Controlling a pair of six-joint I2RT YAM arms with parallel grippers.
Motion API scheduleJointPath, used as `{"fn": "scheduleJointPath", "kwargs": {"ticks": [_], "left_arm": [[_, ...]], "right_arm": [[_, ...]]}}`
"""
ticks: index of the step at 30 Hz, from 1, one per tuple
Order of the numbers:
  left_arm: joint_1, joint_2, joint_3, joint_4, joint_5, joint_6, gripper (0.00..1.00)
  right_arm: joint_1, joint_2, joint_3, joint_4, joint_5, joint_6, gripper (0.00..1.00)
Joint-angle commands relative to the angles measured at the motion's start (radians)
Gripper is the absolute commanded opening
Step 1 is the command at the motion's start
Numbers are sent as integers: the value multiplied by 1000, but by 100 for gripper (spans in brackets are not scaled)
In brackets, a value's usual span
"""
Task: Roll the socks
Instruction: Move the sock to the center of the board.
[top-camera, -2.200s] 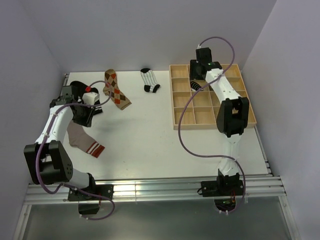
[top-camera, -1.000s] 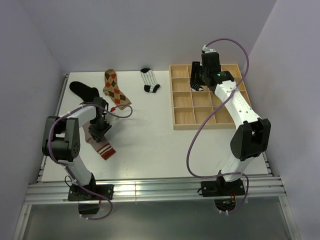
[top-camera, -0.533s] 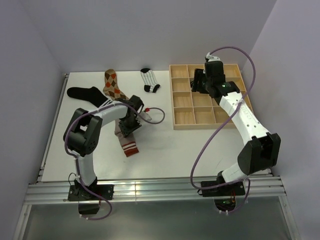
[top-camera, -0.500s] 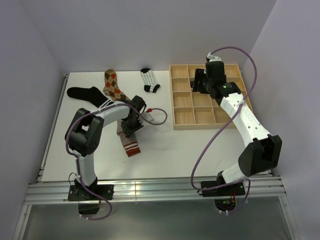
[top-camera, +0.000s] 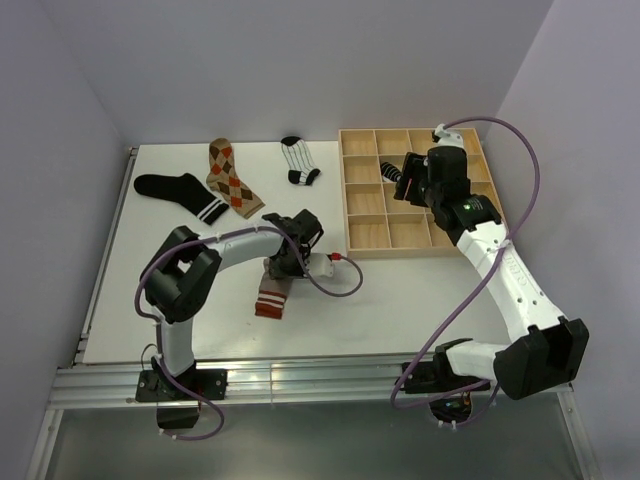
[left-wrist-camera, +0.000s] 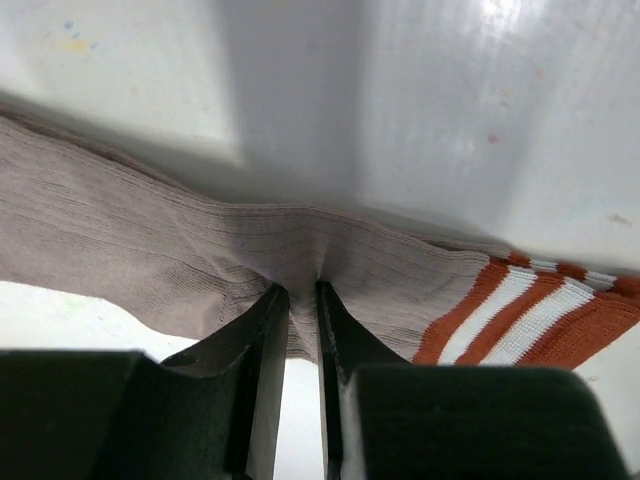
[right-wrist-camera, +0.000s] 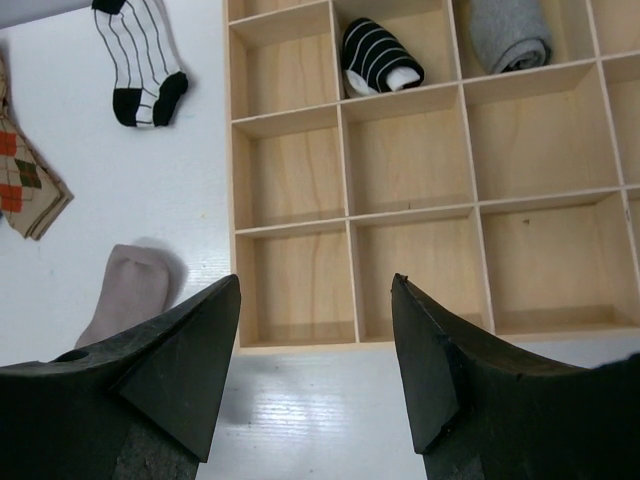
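Taupe sock (top-camera: 272, 293) lies mid table (top-camera: 420, 300), long way pointing to the front edge | left gripper (left-wrist-camera: 302, 292) pinches its middle, sock running sideways across the fingers | right gripper (right-wrist-camera: 313, 285) spread wide above wooden tray (right-wrist-camera: 346, 270), farther off

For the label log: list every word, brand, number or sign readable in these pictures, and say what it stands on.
None: no view shows readable text.
The taupe sock, pinched in the left claw, bears only orange and white bands, no lettering.
The wooden grid tray is plain wood, unmarked.
Any markings on the arms are too small to make out in the top view.
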Motion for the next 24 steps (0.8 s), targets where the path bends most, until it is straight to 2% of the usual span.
{"fn": "scheduleJointPath", "kwargs": {"ticks": [1,4,6,7,11,18,20,24], "left_arm": [[8,45,-76,86,109,190,22],[66,89,25,31,162,215,22],[113,139,151,-15,204,189,22],[124,147,186,-68,261,183,23],[135,59,199,-48,374,143,28],[185,-38,222,-28,493,-84,36],[241,-95,211,6,514,-141,37],[400,-198,210,123,520,-375,40]], "right_arm": [[5,-27,-22,73,-5,44,69],[5,-5,-8,80,-14,51,69],[5,6,-2,83,-19,53,69],[5,12,1,84,-20,51,69],[6,6,-16,90,-29,36,70],[40,-51,-95,136,-63,-8,70],[82,-76,-144,168,-60,-38,70],[198,-106,-229,228,-37,-90,70]]}}
